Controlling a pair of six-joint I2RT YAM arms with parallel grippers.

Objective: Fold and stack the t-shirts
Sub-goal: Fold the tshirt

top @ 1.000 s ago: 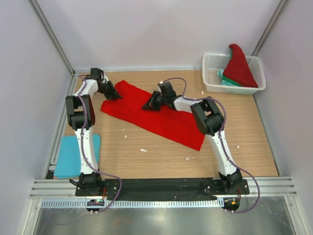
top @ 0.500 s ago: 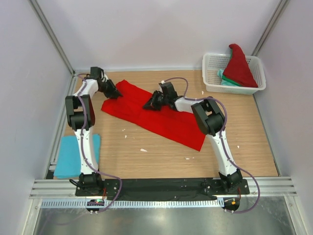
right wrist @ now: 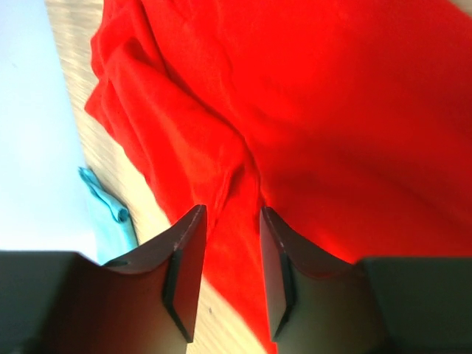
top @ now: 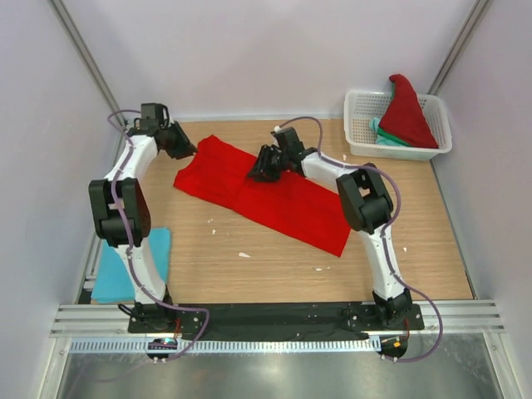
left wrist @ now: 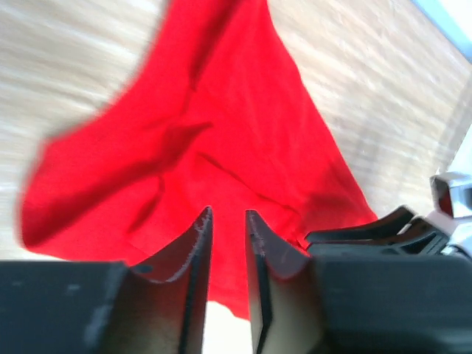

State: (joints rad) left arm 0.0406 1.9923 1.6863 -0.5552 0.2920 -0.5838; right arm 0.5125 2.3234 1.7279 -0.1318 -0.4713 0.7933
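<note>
At the far side of the desk (top: 274, 274), both arms are letting go of the red t-shirt (top: 274, 206). The left claw (top: 191, 151), closed on the shirt's far-left corner a second ago, is now lifting clear of it with jaws slightly parted and empty. The right claw (top: 256, 173) is hovering over the middle of the shirt, jaws likewise spread on nothing. The shirt is lying flat in a long diagonal band, so this fold is probably finishing. A light blue t-shirt (top: 116, 268) is lying folded at the near-left corner, and others are sitting in the basket (top: 359, 125).

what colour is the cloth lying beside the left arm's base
The cloth is light blue; top external view.
</note>
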